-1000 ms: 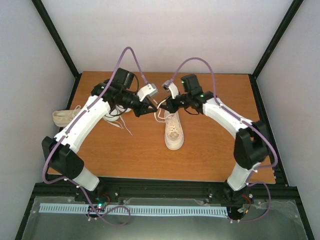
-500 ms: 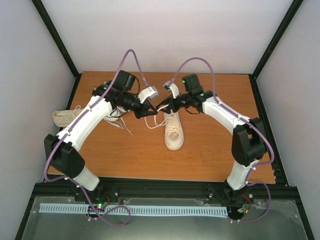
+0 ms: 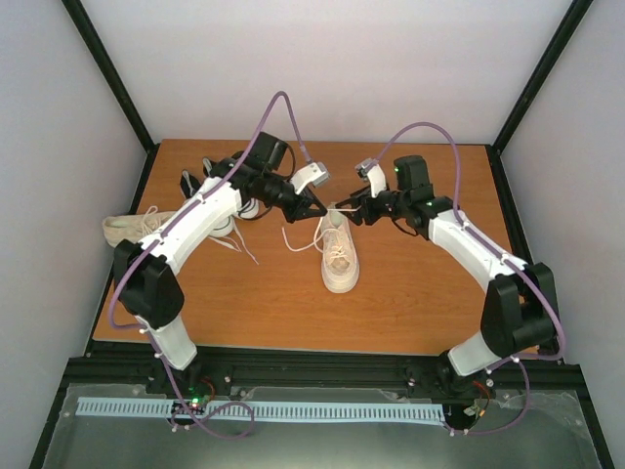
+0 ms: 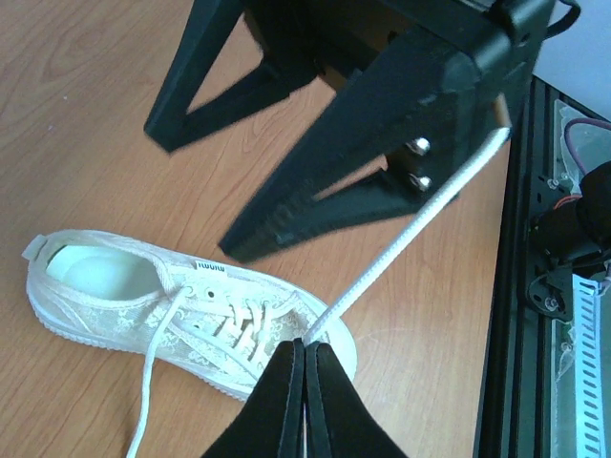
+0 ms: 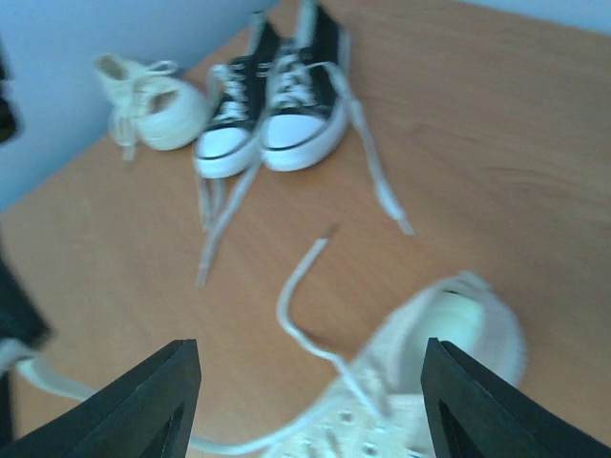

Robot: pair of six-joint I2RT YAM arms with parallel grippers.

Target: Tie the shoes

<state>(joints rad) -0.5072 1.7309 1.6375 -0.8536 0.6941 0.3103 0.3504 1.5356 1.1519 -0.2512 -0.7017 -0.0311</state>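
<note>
One cream shoe (image 3: 339, 256) lies mid-table, toe toward me, also seen in the left wrist view (image 4: 181, 320) and, blurred, in the right wrist view (image 5: 449, 358). My left gripper (image 3: 319, 208) hovers over its heel end, shut (image 4: 305, 351) on one white lace (image 4: 410, 229) pulled taut. My right gripper (image 3: 352, 208) hangs just to the right, open (image 5: 310, 401), nothing between its fingers. The shoe's other lace end (image 5: 296, 286) lies loose on the wood. Two black shoes (image 5: 277, 105) and a second cream shoe (image 5: 153, 110) sit at the far left.
The wooden table (image 3: 420, 293) ends in black frame rails at the left, right and front. The second cream shoe (image 3: 122, 231) lies at the left edge, and loose laces (image 3: 239, 249) trail from the black pair beneath my left arm. The right gripper's black fingers (image 4: 382, 143) hang close to the left gripper.
My right gripper has opened and let go of the lace, drawing back to the right. My left gripper, still shut on its lace, has shifted right and farther back.
</note>
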